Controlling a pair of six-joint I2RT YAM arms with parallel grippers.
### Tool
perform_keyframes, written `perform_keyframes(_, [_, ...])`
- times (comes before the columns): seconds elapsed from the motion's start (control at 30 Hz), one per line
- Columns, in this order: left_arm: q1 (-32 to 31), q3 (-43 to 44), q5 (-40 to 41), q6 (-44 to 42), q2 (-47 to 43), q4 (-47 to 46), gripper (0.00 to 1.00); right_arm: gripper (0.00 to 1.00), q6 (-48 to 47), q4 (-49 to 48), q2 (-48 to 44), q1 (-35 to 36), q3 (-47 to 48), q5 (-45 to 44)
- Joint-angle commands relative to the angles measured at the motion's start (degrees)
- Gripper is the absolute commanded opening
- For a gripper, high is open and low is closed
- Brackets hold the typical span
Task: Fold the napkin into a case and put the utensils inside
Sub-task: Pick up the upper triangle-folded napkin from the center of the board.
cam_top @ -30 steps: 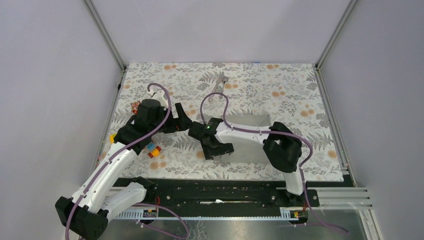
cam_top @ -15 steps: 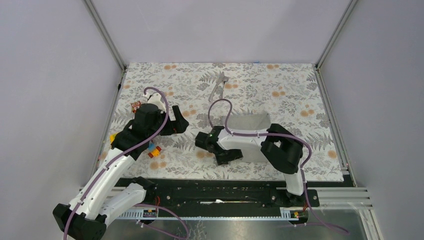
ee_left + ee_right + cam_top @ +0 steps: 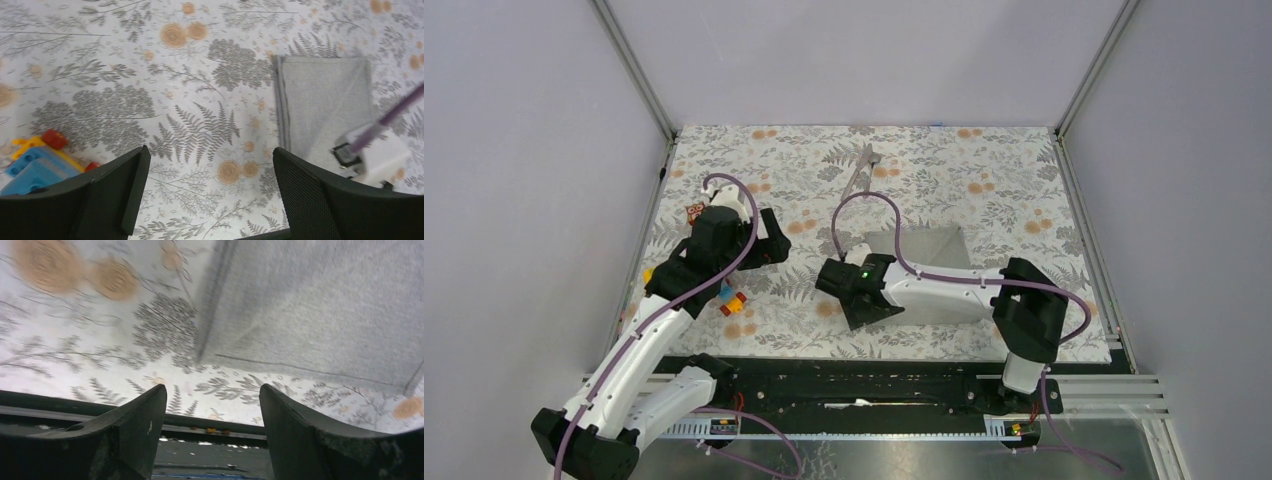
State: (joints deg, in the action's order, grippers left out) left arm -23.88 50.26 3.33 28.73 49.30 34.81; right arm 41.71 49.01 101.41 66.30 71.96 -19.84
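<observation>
The grey napkin (image 3: 924, 252) lies flat on the floral tablecloth, right of centre, and my right arm crosses its near half. In the left wrist view the napkin (image 3: 325, 105) shows a hemmed left edge. The utensils (image 3: 861, 168) lie together, shiny, at the far middle of the table. My right gripper (image 3: 867, 310) is open and empty at the napkin's near left corner, pointing at the near table edge. In its wrist view that gripper (image 3: 211, 392) frames bare tablecloth, with the napkin (image 3: 325, 305) above. My left gripper (image 3: 776, 240), (image 3: 210, 160) stands open and empty over tablecloth, left of the napkin.
Small colourful toy blocks (image 3: 729, 300), (image 3: 35, 160) lie at the left, beside my left arm. A patterned block (image 3: 694, 211) sits further back on the left. The black rail (image 3: 854, 385) runs along the near table edge. The frame's walls close in the table on three sides.
My left gripper has drawn back to the left, away from the napkin. The right arm's elbow swung right and nearer, uncovering more of the napkin, and its gripper shifted slightly at the near left corner.
</observation>
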Motion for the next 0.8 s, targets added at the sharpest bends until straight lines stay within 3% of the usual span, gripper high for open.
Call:
perform_keyframes(0.0, [0.8, 4.5, 8.1, -0.1, 0.9, 2.9, 0.99, 0.72, 2.6, -2.6, 1.5, 0.3, 4.9, -2.5])
perform_keyframes(0.3, [0.9, 4.2, 12.0, -0.6, 0.6, 3.2, 0.99, 0.37, 2.7, -3.4, 5.6, 0.1, 6.5, -4.1])
perform_keyframes(0.77, [1.0, 3.1, 10.6, -0.7, 0.7, 2.0, 0.99, 0.38, 2.0, -1.5, 8.3, -0.6, 6.4, -5.6])
